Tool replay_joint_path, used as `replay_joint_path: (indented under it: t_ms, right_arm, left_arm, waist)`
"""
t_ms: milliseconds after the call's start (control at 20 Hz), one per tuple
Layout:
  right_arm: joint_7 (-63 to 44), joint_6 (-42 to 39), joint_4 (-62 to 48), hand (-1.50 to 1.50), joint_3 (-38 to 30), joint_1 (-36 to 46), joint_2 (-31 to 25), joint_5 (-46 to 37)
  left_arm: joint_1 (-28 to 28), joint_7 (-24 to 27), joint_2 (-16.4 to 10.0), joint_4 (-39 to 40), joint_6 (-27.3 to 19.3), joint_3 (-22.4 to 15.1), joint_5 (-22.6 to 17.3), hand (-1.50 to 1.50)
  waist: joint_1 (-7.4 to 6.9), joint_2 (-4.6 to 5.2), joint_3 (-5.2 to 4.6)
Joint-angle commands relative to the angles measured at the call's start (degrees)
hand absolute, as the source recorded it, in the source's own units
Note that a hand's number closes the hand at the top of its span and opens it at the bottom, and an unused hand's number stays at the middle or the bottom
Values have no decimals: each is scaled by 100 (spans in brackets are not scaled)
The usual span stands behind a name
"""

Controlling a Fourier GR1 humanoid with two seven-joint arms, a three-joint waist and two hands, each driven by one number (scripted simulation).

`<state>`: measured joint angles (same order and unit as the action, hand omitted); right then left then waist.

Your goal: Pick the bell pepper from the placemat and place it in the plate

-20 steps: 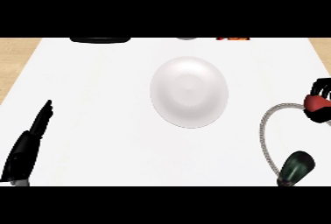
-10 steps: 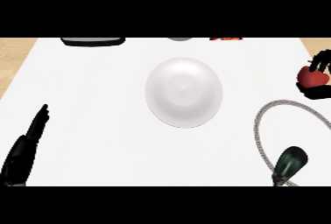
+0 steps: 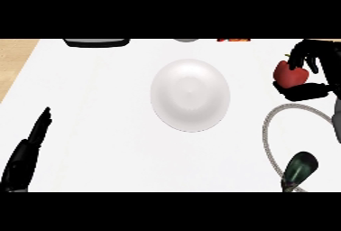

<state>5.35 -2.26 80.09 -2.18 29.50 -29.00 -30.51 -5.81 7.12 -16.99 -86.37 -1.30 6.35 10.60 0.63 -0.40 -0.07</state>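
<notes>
**Red Pepper in the Right Hand, Plate Bare at Centre Counter**

Seen from the head view, the robot's right hand (image 3: 317, 52) grasps the red bell pepper (image 3: 291, 75) at the upper right of the white counter (image 3: 100, 113). Black fingers curl over the pepper's top and far side, and the thumb closes in beneath it. Its green stem tip just shows beside the fingers. Whether the pepper touches the surface or hangs above it cannot be told from this angle.

The pepper sits beyond the far edge of the round placemat (image 3: 267, 129), whose braided grey rim curves along the right side of the view. It is well to the right of the white plate (image 3: 191, 94), with open counter between them. The plate stands at the middle of the counter with nothing on it.

A dark green object (image 3: 300, 168), too dim to identify, lies at the placemat's near rim.

The left hand (image 3: 30, 151) rests at the lower left edge, released, with straight fingers pointing away from the robot and holding nothing.

Along the far edge sit a dark flat item (image 3: 96, 42), a grey shape (image 3: 186, 39) and something orange-red (image 3: 233, 39), all cut off by the view.
</notes>
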Motion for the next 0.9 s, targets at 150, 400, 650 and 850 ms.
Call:
replay_joint_path:
  t_ms: [150, 400, 650, 850]
  right_arm:
    - [-1443, -181, 177, 150, 676, 952, 978, -395]
    - [-1916, -294, -429, 150, 840, 1521, 1533, -524]
    - [-1584, -40, -1759, 150, 1055, 1718, 1965, -892]
    - [-1468, 308, -2646, 150, 1111, 2096, 2415, -1150]
  left_arm:
    - [70, -165, 32, -220, 38, -57, 129, 0]
    - [3, 139, 307, 11, -105, -149, 262, 0]
    - [62, 101, 123, -25, 66, 28, 170, 0]
    - [481, -174, 78, 121, 128, 88, 177, 0]
  waist:
    - [-133, 37, 5]
    - [-129, 46, 4]
    - [-180, 62, 7]
    - [-157, 68, 7]
